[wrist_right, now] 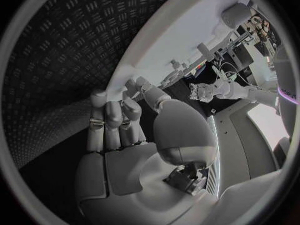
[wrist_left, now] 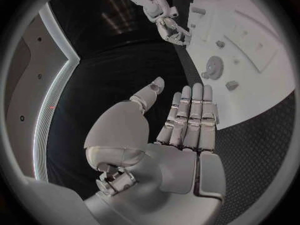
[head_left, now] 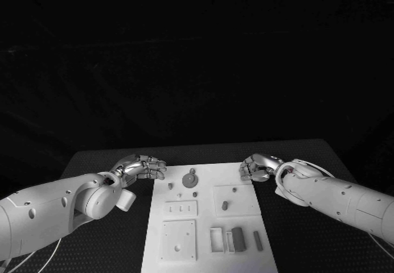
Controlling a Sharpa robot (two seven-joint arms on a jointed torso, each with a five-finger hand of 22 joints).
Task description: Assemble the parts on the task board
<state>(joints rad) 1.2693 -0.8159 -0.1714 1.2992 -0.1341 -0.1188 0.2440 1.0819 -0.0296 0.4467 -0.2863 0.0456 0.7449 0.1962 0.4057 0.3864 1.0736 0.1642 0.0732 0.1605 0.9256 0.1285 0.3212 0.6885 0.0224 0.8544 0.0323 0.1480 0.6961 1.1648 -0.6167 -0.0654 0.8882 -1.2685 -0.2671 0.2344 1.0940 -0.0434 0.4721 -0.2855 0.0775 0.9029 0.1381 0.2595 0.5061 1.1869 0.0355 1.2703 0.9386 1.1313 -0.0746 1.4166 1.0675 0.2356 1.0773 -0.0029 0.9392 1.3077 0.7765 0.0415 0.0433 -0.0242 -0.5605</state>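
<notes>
The task board (head_left: 205, 219) is laid flat in the middle of the black worktop (head_left: 304, 165), between the two arms. On its far part a round gear-like part (head_left: 189, 181) is seen, with small pegs near it; nearer the robot, a dark block (head_left: 238, 239) is stood beside a slim bar (head_left: 258, 240) (their exact seating cannot be told). The left hand (head_left: 141, 168) is held just beside the board's far left corner, fingers extended and close together, nothing grasped. The right hand (head_left: 256, 169) is held at the far right corner, fingers curled inward, apparently around nothing.
</notes>
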